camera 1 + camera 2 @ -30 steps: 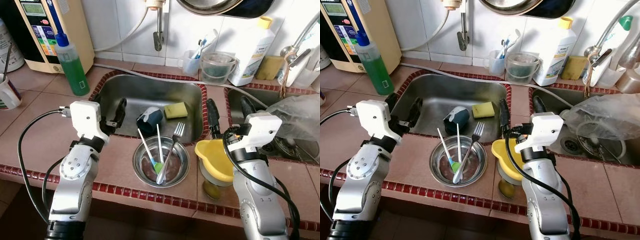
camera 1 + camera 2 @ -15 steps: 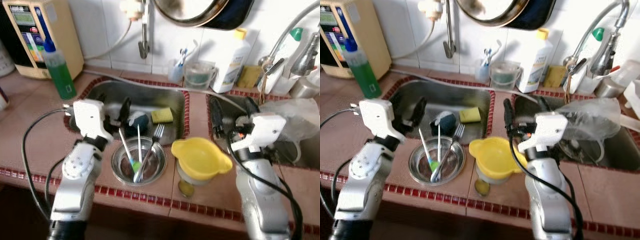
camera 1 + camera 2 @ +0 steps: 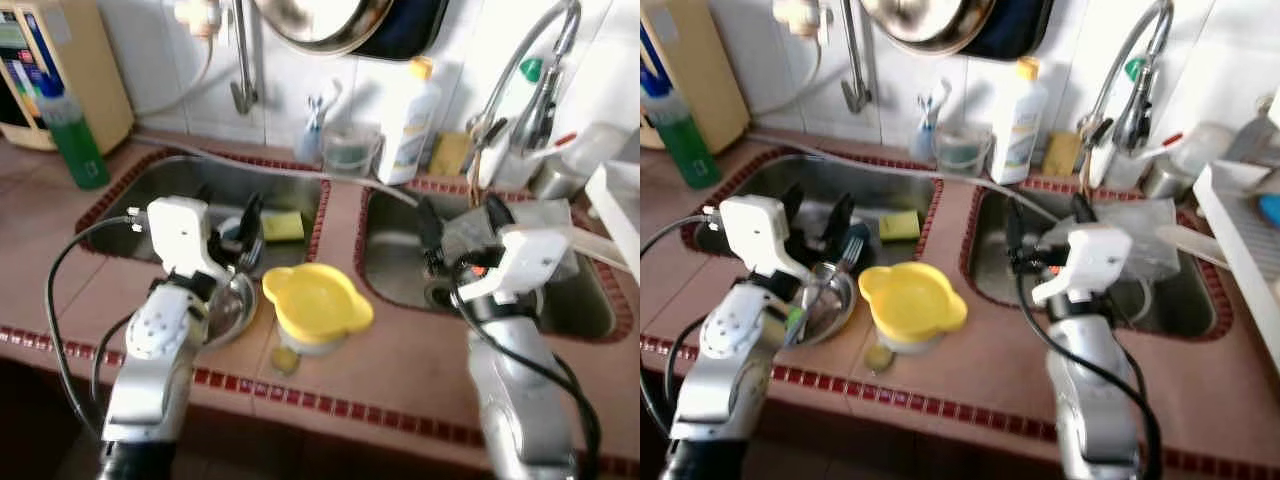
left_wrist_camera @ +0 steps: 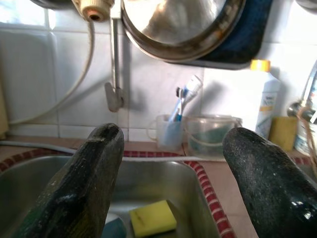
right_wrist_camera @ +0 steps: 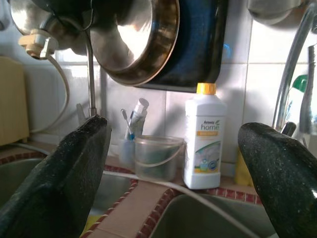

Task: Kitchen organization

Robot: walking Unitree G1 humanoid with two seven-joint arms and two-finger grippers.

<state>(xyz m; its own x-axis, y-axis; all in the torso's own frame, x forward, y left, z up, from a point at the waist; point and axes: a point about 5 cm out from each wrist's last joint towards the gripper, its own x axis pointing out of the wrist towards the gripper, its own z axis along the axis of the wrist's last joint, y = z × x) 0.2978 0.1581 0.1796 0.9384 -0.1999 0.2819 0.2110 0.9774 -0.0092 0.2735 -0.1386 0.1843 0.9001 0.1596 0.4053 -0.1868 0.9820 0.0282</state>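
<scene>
Both claws gape empty: left claw (image 3: 243, 232) over the sponge-holding sink (image 3: 130, 215), right claw (image 3: 458, 225) beyond the yellow-lidded jar (image 3: 315, 310).

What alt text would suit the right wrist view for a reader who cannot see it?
The right gripper, jaws wide open and empty, faces a tiled kitchen wall. Between its black fingers stand a white detergent bottle with a yellow cap, a clear plastic tub and a toothbrush cup. A steel pan hangs above.

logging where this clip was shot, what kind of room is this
Most likely a home kitchen: a tiled counter with two steel sink basins, a curved tap over the right one, a sponge in the left basin and a white detergent bottle against the wall.
</scene>
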